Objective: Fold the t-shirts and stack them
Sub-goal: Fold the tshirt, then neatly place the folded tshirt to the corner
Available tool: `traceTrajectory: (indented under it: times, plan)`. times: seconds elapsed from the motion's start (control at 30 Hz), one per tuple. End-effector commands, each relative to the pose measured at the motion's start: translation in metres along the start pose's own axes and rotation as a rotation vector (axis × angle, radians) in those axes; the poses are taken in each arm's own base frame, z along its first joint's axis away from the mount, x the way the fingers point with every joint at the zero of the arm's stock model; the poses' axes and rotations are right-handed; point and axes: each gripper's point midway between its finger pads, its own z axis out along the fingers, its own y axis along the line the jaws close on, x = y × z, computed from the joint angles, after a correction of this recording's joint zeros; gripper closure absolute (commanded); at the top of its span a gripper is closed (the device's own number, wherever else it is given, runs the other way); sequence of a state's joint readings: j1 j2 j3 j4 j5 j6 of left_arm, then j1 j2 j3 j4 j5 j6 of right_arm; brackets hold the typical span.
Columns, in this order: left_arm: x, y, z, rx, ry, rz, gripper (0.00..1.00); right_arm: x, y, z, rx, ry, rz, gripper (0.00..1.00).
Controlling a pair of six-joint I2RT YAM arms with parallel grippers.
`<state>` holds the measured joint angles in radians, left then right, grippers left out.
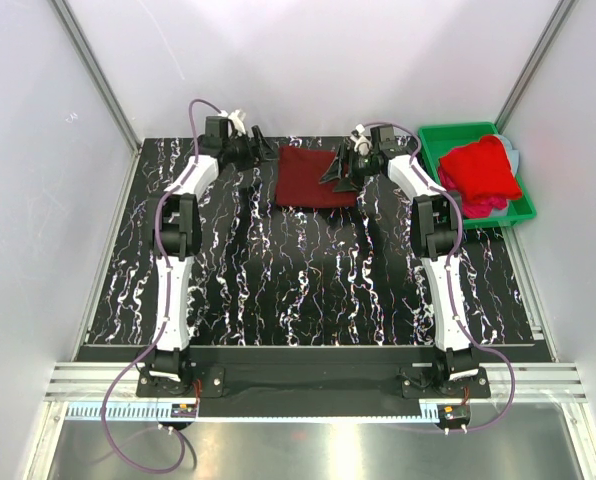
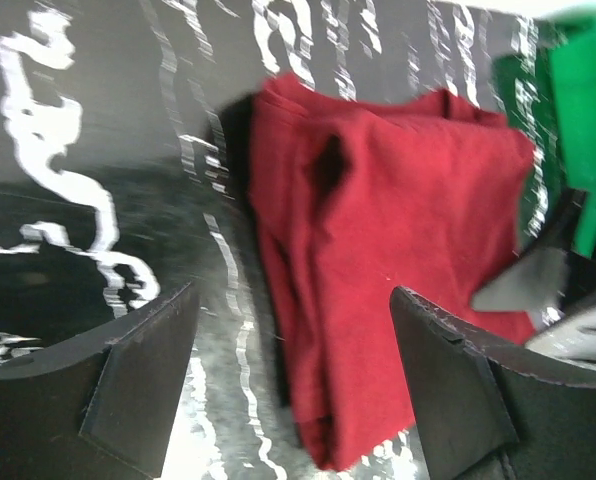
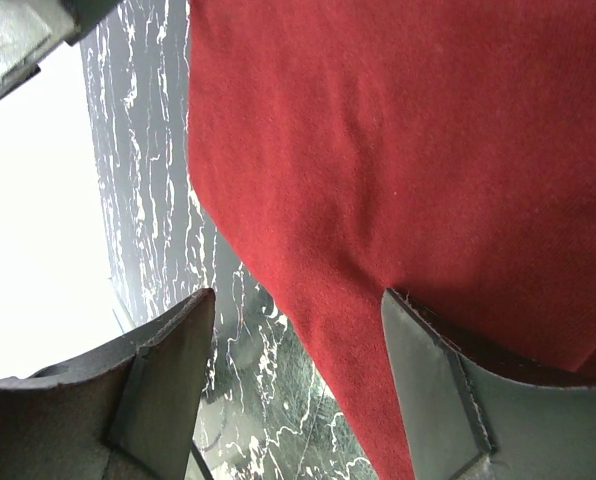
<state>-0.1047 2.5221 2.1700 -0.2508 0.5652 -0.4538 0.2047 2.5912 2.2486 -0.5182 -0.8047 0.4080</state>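
Maroon t-shirt (image 1: pixel 316 177): folded, 12 o'clock on table (image 1: pixel 278 290) | left gripper (image 1: pixel 265 150): spread, at its 9 o'clock edge | right gripper (image 1: pixel 338 172): spread, over its 3 o'clock edge | red t-shirt (image 1: pixel 478 168): in bin (image 1: pixel 456 128), 2 o'clock

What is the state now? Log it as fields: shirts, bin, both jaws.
maroon shirt: folded, flat on table, far middle
red shirt: bunched, in bin, far right
pink shirt: under red shirt, in bin
left jaws: open, empty, at maroon shirt's left edge
right jaws: open, empty, over maroon shirt's right edge
stack: not yet begun
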Motion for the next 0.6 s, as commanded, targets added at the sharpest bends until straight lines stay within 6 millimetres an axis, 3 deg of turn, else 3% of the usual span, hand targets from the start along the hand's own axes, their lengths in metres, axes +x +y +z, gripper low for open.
traceTrajectory:
  times: [0.0, 0.23, 0.37, 0.57]
  plan:
    - [0.002, -0.02, 0.002, 0.101, 0.013, -0.009, 0.18, -0.015, 0.046, -0.024, -0.026, -0.05, -0.086, 0.25]
    - [0.006, -0.003, 0.015, 0.084, 0.003, -0.044, 0.17, -0.014, 0.061, -0.041, -0.021, -0.055, -0.113, 0.25]
    - [0.014, 0.007, 0.027, 0.072, 0.01, -0.048, 0.18, -0.01, 0.06, -0.045, -0.016, -0.049, -0.107, 0.25]
    - [0.02, 0.0, 0.042, 0.097, 0.015, -0.057, 0.19, -0.014, 0.052, -0.049, 0.009, -0.06, -0.112, 0.25]
